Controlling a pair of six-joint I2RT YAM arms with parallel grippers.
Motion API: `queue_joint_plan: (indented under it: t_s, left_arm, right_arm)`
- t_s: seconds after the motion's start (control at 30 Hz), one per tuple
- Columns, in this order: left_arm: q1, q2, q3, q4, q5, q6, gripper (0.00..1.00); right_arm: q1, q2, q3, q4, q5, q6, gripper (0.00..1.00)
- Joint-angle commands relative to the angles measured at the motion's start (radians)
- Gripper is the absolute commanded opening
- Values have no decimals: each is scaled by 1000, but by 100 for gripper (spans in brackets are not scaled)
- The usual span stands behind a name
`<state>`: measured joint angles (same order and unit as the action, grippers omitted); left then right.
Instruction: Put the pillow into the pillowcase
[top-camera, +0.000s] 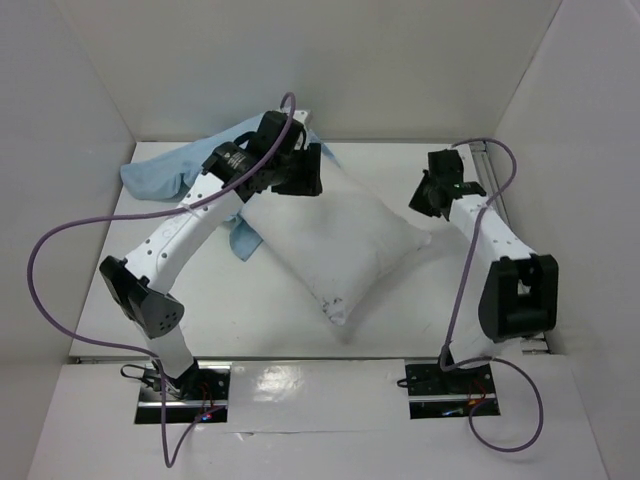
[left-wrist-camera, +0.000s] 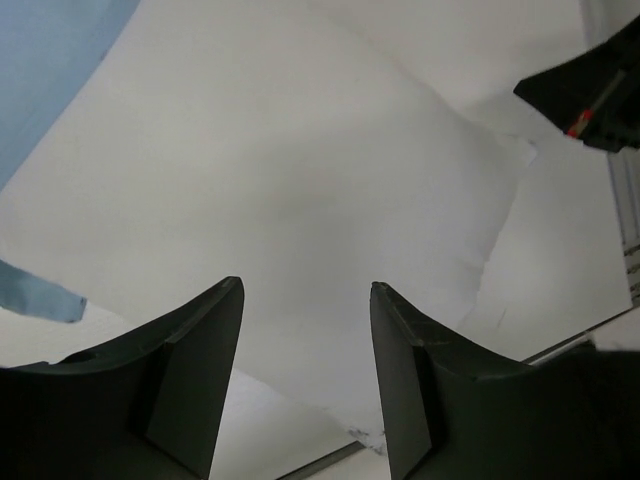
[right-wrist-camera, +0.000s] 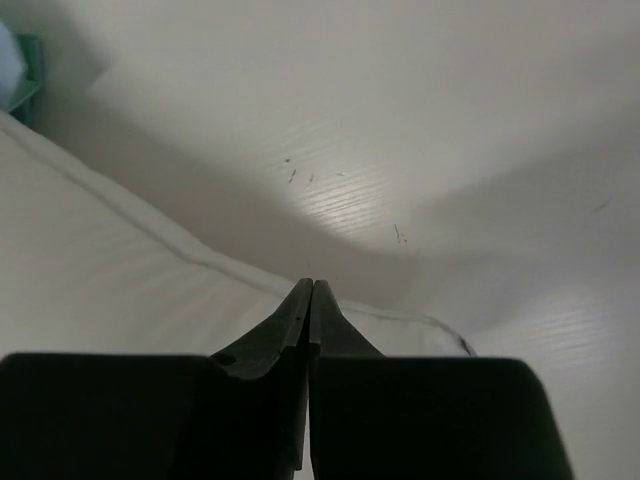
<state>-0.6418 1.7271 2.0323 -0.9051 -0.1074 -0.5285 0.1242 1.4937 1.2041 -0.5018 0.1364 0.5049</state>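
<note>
Since the pillow (top-camera: 340, 245) looks soft and light, a corner seam seems best to pinch; the left gripper (left-wrist-camera: 305, 290) is wide open and empty, the right gripper (right-wrist-camera: 310, 287) closed, seemingly empty.

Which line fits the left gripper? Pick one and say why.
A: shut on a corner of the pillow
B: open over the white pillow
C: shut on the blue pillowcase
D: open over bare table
B: in the left wrist view the left gripper has its jaws wide apart with nothing between them, and the white pillow lies beneath.
</note>
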Motion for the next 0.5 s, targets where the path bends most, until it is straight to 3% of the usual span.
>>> queue_joint_plan:
  t_s: [0.0, 0.1, 0.27, 0.37, 0.43, 0.47]
  left_arm:
    - [2, -15, -36, -15, -29, -8, 65]
    - [-7, -15, -49, -37, -61, -8, 64]
    - [-7, 3, -69, -161, -150, -27, 66]
    - [-7, -7, -131, -215, -195, -36, 70]
    - [-7, -18, -180, -235, -250, -48, 78]
    - [-16, -30, -199, -248, -270, -59, 81]
  right_arm:
    - [12, 112, 46, 106, -200, -8, 0]
    - [125, 129, 3, 126, -230, 9, 0]
    - [443, -12, -176, 183, -178, 130, 0]
    - [555, -84, -202, 191, -172, 141, 0]
    - [591, -107, -181, 140, -81, 141, 12]
    - [591, -107, -170, 108, -60, 132, 27]
